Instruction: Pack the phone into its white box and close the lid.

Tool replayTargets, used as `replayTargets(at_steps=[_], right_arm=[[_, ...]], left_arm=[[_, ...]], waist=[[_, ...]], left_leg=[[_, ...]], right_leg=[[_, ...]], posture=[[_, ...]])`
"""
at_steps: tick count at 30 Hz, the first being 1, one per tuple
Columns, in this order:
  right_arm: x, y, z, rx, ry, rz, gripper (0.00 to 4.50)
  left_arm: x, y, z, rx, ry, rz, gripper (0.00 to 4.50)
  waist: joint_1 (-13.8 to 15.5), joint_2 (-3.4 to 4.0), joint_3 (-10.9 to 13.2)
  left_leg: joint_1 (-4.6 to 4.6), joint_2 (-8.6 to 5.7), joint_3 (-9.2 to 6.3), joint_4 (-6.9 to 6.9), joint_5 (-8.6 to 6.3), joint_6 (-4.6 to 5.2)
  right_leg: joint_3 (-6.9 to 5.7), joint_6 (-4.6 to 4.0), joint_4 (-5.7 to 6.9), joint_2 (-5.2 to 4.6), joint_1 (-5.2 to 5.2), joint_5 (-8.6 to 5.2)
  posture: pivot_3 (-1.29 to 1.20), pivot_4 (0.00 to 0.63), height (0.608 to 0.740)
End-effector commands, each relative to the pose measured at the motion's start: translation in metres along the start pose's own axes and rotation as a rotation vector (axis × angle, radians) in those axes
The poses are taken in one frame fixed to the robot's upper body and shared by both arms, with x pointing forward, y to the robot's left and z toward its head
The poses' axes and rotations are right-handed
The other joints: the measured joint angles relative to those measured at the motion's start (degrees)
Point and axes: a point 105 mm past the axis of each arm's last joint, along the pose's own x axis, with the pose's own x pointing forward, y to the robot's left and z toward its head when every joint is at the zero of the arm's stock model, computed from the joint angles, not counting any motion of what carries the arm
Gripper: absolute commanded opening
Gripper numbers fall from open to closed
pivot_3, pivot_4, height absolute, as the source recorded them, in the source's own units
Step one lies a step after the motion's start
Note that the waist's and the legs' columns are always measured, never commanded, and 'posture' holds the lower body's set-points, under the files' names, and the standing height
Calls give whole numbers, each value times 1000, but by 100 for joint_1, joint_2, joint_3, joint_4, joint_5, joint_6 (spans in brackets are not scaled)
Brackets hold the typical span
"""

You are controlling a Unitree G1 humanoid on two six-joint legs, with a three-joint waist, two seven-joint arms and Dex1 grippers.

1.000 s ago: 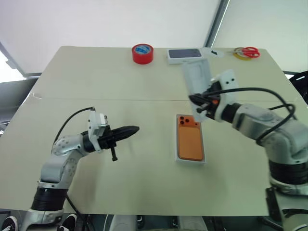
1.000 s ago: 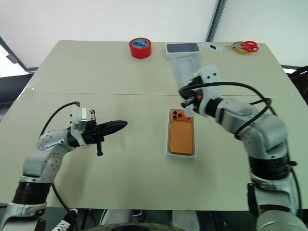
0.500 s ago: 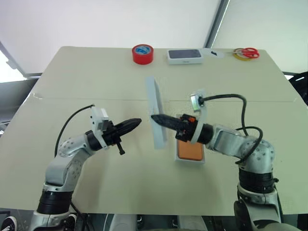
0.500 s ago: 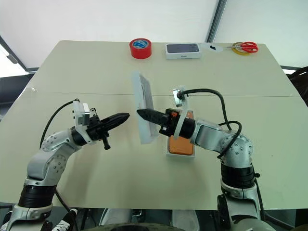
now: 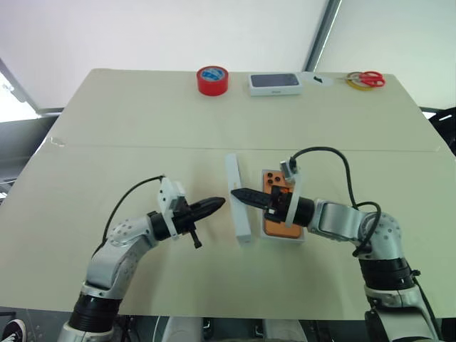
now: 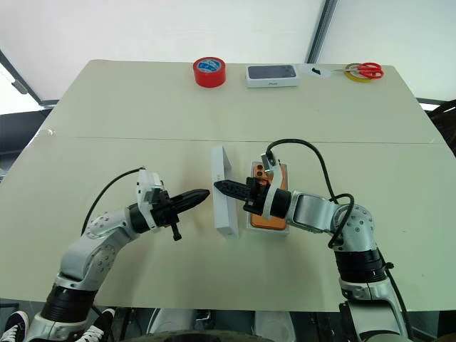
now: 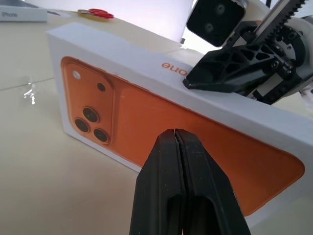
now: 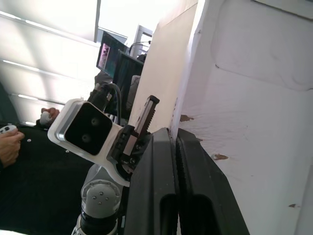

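A lab or test room. The plain beige desk (image 5: 142,128) stands before white backdrop sheets (image 5: 178,32). Computer monitors (image 8: 115,56) glow behind, beside a seated person (image 8: 14,147).

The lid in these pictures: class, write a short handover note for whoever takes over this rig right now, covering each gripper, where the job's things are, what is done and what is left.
Left gripper: shut, empty, tip just beside the lid's printed outer face.
Right gripper: pinching the lid's wall.
The lid: standing on its long edge on the table, just left of the white box.
The phone: lying camera side up in the white box.
Done: phone packed.
Left: turn the lid open side down, lower it over the box, press it shut.
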Motion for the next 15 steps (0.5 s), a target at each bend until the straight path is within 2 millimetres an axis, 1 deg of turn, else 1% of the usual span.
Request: replayTargets(at_steps=[1, 2, 4, 6, 8, 10, 11, 13, 15], right_arm=[[-10, -1, 7, -33, -21, -17, 1416], [-12, 0, 7, -42, -19, -19, 1995], [-22, -3, 15, -92, -38, -48, 2923], [-41, -10, 25, -121, -58, -90, 2923], [-65, -16, 37, -206, -74, -152, 2923], [-92, -21, 54, -325, -91, -240, 2923], [-102, -25, 60, -377, -104, -282, 2923], [-113, -33, 71, -473, -140, -361, 2923], [-112, -35, 75, -626, -152, -395, 2923]], left_arm=[[13, 0, 2, 23, -22, -27, 0], [15, 0, 1, 26, -20, -34, 0], [23, -1, -2, 12, -17, -61, 0], [35, -2, -4, 18, -32, -81, 0], [53, -7, -7, 2, -39, -106, 0], [72, -11, -7, -47, -63, -127, 0], [80, -13, -7, -29, -73, -133, 0], [86, -20, -8, -53, -73, -169, 0], [81, -23, -9, -20, -67, -185, 0]], waist=[[5, -1, 0], [-1, -1, 0], [-6, 0, 0], [26, 0, 0], [99, -1, 1], [139, 0, 1], [155, 1, 0], [132, -2, 0], [82, -2, -1]], left_leg=[[0, 0, 0, 0, 0, 0], [-1, 0, 0, 1, 0, 1], [-1, 0, 1, 1, 0, 1], [-2, 0, 2, 1, 0, 1], [-3, -3, 3, 6, -2, 5], [-3, -4, 3, 21, -9, 18], [-6, -3, 2, 31, -13, 25], [-11, -1, -2, 51, -21, 38], [-11, 1, 2, 57, -25, 45]], right_leg=[[0, 0, 0, 0, 0, 0], [0, 0, 0, 0, 0, 0], [0, 0, -1, 0, -1, 0], [0, 0, -1, 1, -2, 0], [-1, 1, -1, -1, 1, 0], [-1, 2, 0, -1, 7, 1], [-1, 4, 2, -1, 8, 2], [-5, 6, 4, 0, 11, 3], [1, 9, 3, 2, 13, 4]], posture=[[0, 150, 730], [0, 150, 730], [0, 150, 730], [0, 150, 730], [0, 150, 730], [0, 150, 730], [0, 150, 730], [0, 150, 730], [0, 150, 730]])
